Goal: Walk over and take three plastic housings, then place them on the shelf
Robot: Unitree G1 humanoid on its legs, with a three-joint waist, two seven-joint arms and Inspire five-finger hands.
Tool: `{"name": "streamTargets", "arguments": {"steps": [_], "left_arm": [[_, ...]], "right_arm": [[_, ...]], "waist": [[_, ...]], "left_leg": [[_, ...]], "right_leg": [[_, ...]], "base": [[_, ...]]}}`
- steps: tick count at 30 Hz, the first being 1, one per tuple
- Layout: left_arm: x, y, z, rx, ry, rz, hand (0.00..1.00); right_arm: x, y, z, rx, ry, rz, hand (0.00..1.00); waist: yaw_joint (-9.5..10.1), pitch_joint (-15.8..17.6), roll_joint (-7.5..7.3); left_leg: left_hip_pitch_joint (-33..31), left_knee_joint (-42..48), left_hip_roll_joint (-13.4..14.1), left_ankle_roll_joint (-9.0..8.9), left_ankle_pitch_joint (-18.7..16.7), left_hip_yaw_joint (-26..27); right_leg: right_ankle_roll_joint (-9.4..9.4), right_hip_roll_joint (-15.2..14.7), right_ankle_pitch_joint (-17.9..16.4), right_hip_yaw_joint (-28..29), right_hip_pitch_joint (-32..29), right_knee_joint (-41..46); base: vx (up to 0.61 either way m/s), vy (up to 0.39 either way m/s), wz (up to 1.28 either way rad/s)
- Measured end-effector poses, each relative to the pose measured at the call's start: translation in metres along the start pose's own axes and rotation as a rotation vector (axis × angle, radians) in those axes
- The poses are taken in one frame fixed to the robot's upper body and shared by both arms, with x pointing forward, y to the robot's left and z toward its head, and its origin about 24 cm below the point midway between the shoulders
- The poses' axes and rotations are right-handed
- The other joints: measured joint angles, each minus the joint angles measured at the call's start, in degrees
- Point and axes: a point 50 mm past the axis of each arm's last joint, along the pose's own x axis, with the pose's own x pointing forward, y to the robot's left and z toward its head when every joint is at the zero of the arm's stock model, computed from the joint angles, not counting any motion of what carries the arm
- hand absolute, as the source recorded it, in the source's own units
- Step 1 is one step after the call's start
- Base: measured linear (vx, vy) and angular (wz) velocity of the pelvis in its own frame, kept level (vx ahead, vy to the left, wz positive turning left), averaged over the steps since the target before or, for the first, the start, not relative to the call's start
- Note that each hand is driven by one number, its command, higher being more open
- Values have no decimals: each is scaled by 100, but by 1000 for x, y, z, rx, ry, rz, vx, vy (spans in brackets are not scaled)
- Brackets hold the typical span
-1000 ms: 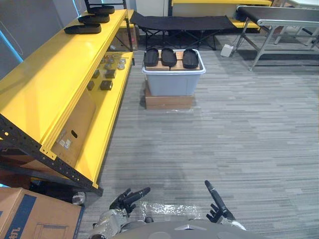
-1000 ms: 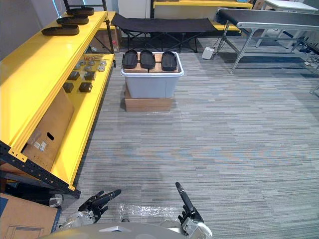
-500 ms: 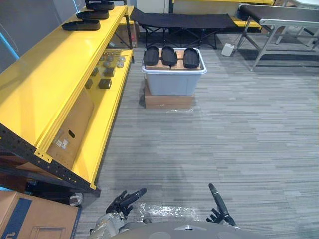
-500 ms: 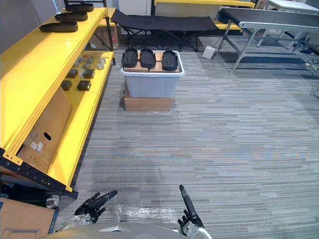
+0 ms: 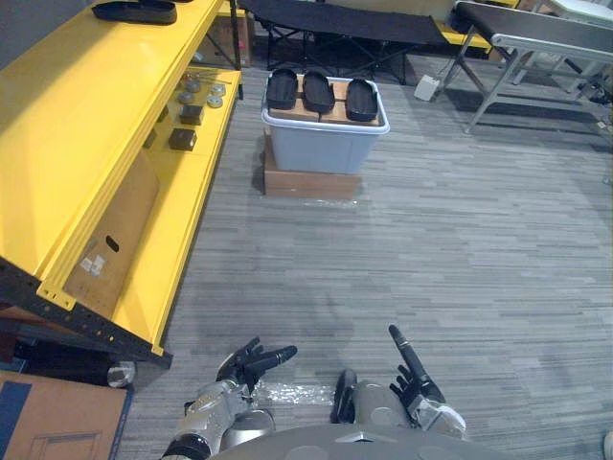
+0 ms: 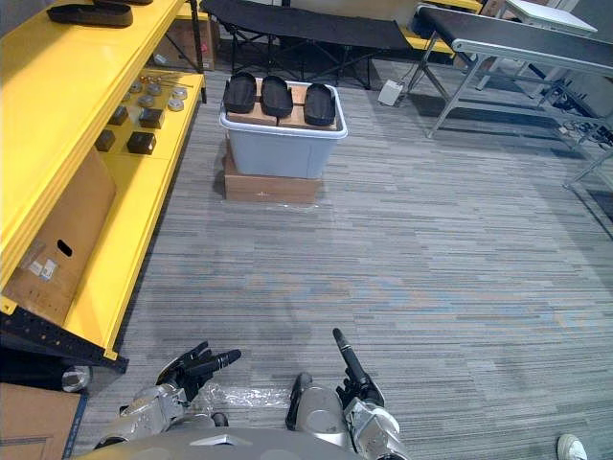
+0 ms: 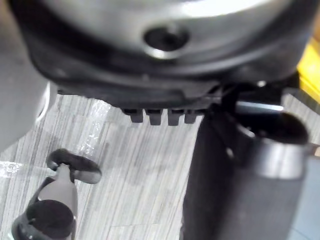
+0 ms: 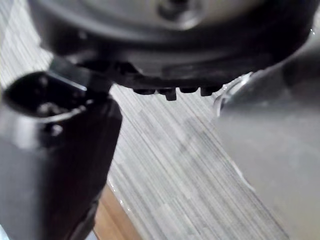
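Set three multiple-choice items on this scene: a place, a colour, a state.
1. The three black housings lie: A on the floor; B atop the grey bin; C on the conveyor.
2. The shelf is: A yellow; B blue; C white.
3. The left hand and right hand are: A open, empty; B holding housings; C fists.
B, they sit across its top; A, its boards are yellow; A, fingers relaxed, nothing held.
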Motion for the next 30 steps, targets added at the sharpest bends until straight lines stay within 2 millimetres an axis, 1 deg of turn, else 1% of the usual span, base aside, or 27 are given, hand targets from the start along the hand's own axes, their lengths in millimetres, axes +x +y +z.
{"name": "streamTargets", "arguments": {"steps": [1, 3, 4, 5, 6, 7, 8, 9, 10, 11, 13, 15, 16, 17, 18, 19, 20, 21, 22, 23, 24, 25, 26, 27, 28, 29, 30], "left_arm": [[0, 1, 0, 0, 0, 1, 100], [-1, 3, 0, 3, -2, 3, 100], [-1, 1, 1, 1, -4, 0, 100], [-1, -2, -2, -10, -4, -9, 100], [-3, -5, -8, -35, 2, -15, 100], [-4, -3, -10, -44, 3, -11, 100], [-4, -4, -10, -75, -1, -11, 100], [-4, -3, -9, -82, -4, -15, 100], [-4, -3, -4, -124, -33, -16, 100], [-3, -4, -3, -153, -42, -13, 100], [-3, -8, -2, -170, -52, -21, 100], [-2, -14, 3, -200, -84, -42, 100], [-3, -15, 7, -196, -104, -51, 100], [-3, -16, 9, -195, -116, -54, 100], [-3, -18, 12, -202, -136, -61, 100], [-3, -20, 12, -222, -154, -66, 100], [-4, -20, 11, -232, -161, -65, 100], [-4, -20, 13, -233, -175, -68, 100], [-5, -15, 15, -202, -183, -59, 100], [-6, -12, 16, -184, -184, -51, 100], [-7, -4, 18, -159, -182, -34, 100], [-8, 0, 19, -152, -184, -24, 100], [-8, 3, 18, -155, -181, -8, 100], [-9, 7, 16, -148, -174, 14, 100], [-11, 11, 13, -138, -164, 31, 100], [-13, 16, 9, -129, -149, 54, 100], [-14, 17, 6, -123, -140, 64, 100]], "right_arm": [[-1, -1, -3, -6, 7, -3, 100], [-3, -5, -9, 1, 21, -15, 100], [-3, -5, -8, 1, 20, -17, 100], [-3, -9, -3, -2, 8, -25, 100], [-4, -14, 1, -16, 3, -38, 100], [-4, -16, 3, -22, 1, -46, 100], [-3, -16, 5, -24, 0, -56, 100], [-1, -16, 9, -33, -5, -58, 100], [0, -15, 13, -47, -15, -54, 100], [0, -17, 14, -51, -15, -62, 100], [0, -20, 21, -61, -33, -80, 100], [4, -15, 37, -87, -76, -74, 100], [5, -12, 43, -81, -96, -67, 100], [6, -12, 44, -83, -100, -65, 100], [5, -13, 45, -86, -104, -68, 100], [3, -17, 42, -90, -95, -78, 100], [2, -18, 38, -92, -87, -79, 100], [1, -18, 30, -108, -62, -73, 100], [3, -10, 24, -129, -40, -44, 100], [4, -5, 23, -140, -34, -28, 100], [5, 2, 21, -149, -22, -8, 100], [5, 3, 18, -147, -13, -5, 100], [5, 3, 16, -151, 2, -7, 100], [8, 8, 19, -159, 0, 5, 100], [9, 11, 18, -159, 5, 16, 100], [8, 10, 14, -155, 20, 23, 100], [8, 10, 12, -155, 26, 28, 100]], "waist": [[7, -6, -15], [49, -43, -99], [46, -30, -53], [10, -81, 78], [-47, -200, 305], [-33, -251, 347], [-50, -282, 451], [-50, -264, 439], [-41, -233, 458], [-1, -199, 423], [113, -178, 422], [172, -100, 455], [200, -22, 463], [206, 38, 475], [226, 140, 543], [251, 171, 631], [275, 177, 657], [358, 162, 667], [394, 106, 534], [402, 102, 433], [409, 94, 180], [427, 54, 51], [445, 3, -32], [428, 6, -35], [394, 27, -35], [368, 49, -49], [392, 82, 7]], "left_leg": [[-2, 97, 13, -61, -89, -1], [37, 516, 31, -261, -525, -20], [55, 616, 103, -291, -642, -32], [94, 717, 324, -427, -808, -69], [67, 868, 676, -664, -961, -78], [-31, 1130, 814, -734, -958, -122], [-382, 1929, 1032, -686, -927, -227], [-984, 3233, 1317, -521, -647, -322], [-1400, 4209, 1481, -527, -586, -366], [-1518, 4478, 1402, -613, -665, -438], [-1674, 4181, 1002, -549, -806, -418], [-2012, 3007, 430, -469, -840, -406], [-2188, 2104, 113, -408, -582, -429], [-2250, 1658, -13, -407, -363, -473], [-2352, 928, -149, -408, 65, -561], [-2410, 496, -144, -461, 341, -600], [-2404, 378, -114, -477, 416, -593], [-2353, 404, -8, -308, 792, -522], [-2274, 449, -72, -73, 1114, -401], [-2251, 475, -136, 12, 1170, -349], [-2219, 604, -318, 168, 1139, -234], [-2202, 673, -427, 295, 1054, -161], [-2131, 688, -479, 484, 984, -61], [-2045, 747, -466, 544, 854, -7], [-1872, 745, -466, 571, 741, -8], [-1600, 769, -465, 595, 649, 19], [-1322, 755, -438, 569, 556, 53]], "right_leg": [[-37, -3, 71, 2, 27, -84], [-249, -41, 219, 5, 148, -233], [-349, -11, 384, 4, 162, -179], [-378, 142, 379, -79, 161, -10], [-468, 430, 313, -195, 216, -71], [-494, 579, 286, -215, 256, -171], [-582, 722, 232, -221, 372, -270], [-685, 849, 241, -215, 610, -528], [-875, 993, 331, -189, 923, -703], [-946, 1007, 278, -139, 1135, -758], [-1035, 990, 217, 81, 1450, -906], [-1057, 941, 199, 320, 1635, -1123], [-1005, 896, 127, 393, 1700, -1152], [-979, 890, 81, 410, 1762, -1156], [-902, 926, -47, 411, 1957, -1178], [-842, 1021, -192, 421, 2143, -1179], [-796, 1073, -297, 454, 2242, -1167], [-740, 1127, -552, 578, 2383, -1045], [-724, 997, -877, 727, 2395, -822], [-707, 905, -1030, 784, 2372, -704], [-734, 671, -1325, 855, 2345, -494], [-737, 543, -1403, 897, 2322, -373], [-508, 413, -1459, 958, 1954, 602], [-73, 280, -1289, 945, 1529, 1594], [219, 152, -1147, 910, 1145, 2465], [56, -19, -1244, 789, 980, 2874], [-75, -77, -1330, 585, 979, 2584]], "base": [[204, -142, 3], [306, -279, -2], [356, -326, 2], [338, -285, 10], [360, -263, 12], [327, -206, 6], [333, -230, -7], [490, -364, -13], [483, -352, -24], [489, -268, -44], [349, -107, -58], [351, -18, -61], [287, 34, -42], [275, 68, -16], [275, 107, 1], [264, 125, -1], [258, 164, -19], [266, 197, -39], [287, 203, -41], [316, 190, -35], [269, 133, -23], [448, 151, -44], [398, 122, -46], [489, 168, -45], [398, 174, -12], [475, 176, -3], [375, 113, 4]]}}
